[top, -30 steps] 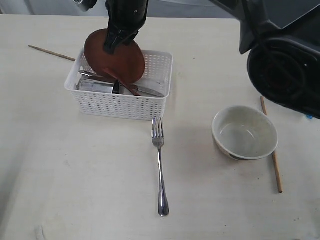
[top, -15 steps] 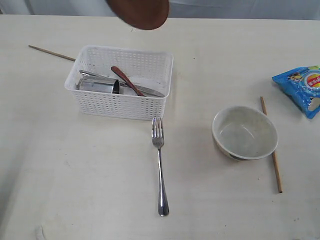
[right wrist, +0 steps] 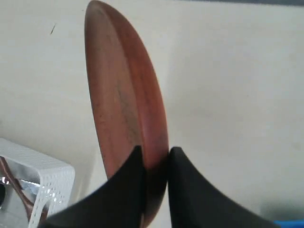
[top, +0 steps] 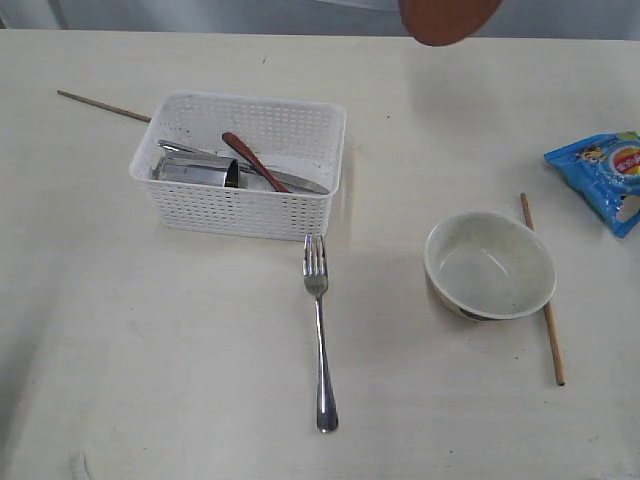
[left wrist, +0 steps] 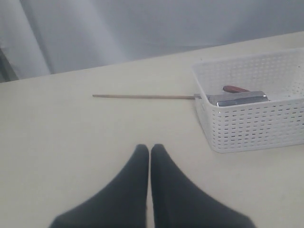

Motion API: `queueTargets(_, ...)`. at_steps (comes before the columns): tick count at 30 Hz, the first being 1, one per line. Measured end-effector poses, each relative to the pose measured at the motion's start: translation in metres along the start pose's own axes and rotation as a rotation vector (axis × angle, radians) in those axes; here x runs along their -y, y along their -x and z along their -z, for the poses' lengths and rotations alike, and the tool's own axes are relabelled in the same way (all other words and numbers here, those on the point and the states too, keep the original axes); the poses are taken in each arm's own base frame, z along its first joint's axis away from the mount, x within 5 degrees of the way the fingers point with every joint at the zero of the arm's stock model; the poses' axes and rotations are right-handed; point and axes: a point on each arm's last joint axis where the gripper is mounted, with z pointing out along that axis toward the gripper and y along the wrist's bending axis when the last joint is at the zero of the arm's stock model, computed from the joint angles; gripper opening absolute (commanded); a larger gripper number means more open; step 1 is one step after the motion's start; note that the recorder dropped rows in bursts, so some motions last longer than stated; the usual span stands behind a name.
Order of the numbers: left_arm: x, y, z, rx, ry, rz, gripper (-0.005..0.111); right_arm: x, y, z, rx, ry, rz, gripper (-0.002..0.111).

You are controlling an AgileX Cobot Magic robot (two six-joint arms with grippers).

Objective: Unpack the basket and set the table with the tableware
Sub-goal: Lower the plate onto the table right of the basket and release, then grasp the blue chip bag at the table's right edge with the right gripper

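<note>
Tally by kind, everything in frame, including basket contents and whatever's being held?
White basket: 1
Brown plate, in right gripper: 1
White bowl: 1
Steel fork: 1
Wooden chopsticks: 2
Wooden spoon: 1
Steel cup: 1
Steel knife: 1
Blue snack bag: 1
Total: 10

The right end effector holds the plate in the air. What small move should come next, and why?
Probably lower the plate toward the table near the bowl, tilting it flat. The right end effector grips its rim, it hangs edge-on above the table, and bowl and fork already lie out.
</note>
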Motion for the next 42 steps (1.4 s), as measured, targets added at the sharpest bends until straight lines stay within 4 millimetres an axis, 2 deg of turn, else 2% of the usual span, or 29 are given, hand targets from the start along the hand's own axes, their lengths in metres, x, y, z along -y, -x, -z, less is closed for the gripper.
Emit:
queueTargets(4, 0.000, 0.000, 0.000, 0.000, 0.000, 0.000, 0.001, 0.051, -0.021, -0.025, -0.090, 0.076, -0.180, -0.001)
queueTargets(6, 0.000, 0.000, 0.000, 0.000, 0.000, 0.000, 0.001, 0.063, -0.033, -0.040, -0.141, 0.119, -0.219, -0.001)
queueTargets(12, 0.000, 0.000, 0.000, 0.000, 0.000, 0.000, 0.001, 0.069, -0.070, -0.090, -0.289, 0.203, -0.279, -0.001)
queueTargets(18, 0.000, 0.000, 0.000, 0.000, 0.000, 0.000, 0.001, 0.074, -0.089, -0.113, -0.350, 0.217, -0.296, -0.001)
queueTargets(22, 0.000, 0.000, 0.000, 0.000, 0.000, 0.000, 0.001, 0.077, -0.093, -0.114, -0.366, 0.184, -0.276, 0.000)
queueTargets(23, 0.000, 0.000, 0.000, 0.000, 0.000, 0.000, 0.001, 0.078, -0.093, -0.114, -0.365, 0.174, -0.270, 0.004)
queueTargets(26, 0.000, 0.000, 0.000, 0.000, 0.000, 0.000, 0.001, 0.079, -0.094, -0.114, -0.370, 0.164, -0.262, 0.026)
queueTargets(28, 0.000, 0.000, 0.000, 0.000, 0.000, 0.000, 0.001, 0.080, -0.094, -0.115, -0.373, 0.146, -0.248, 0.045)
queueTargets(30, 0.000, 0.000, 0.000, 0.000, 0.000, 0.000, 0.001, 0.082, -0.096, -0.116, -0.378, 0.125, -0.236, 0.057)
queueTargets(35, 0.000, 0.000, 0.000, 0.000, 0.000, 0.000, 0.001, 0.087, -0.095, -0.111, -0.383, 0.062, -0.194, 0.059)
queueTargets(37, 0.000, 0.000, 0.000, 0.000, 0.000, 0.000, 0.001, 0.089, -0.091, -0.100, -0.372, 0.007, -0.175, 0.059)
queueTargets(42, 0.000, 0.000, 0.000, 0.000, 0.000, 0.000, 0.001, 0.105, -0.081, -0.053, -0.298, -0.249, -0.183, 0.059)
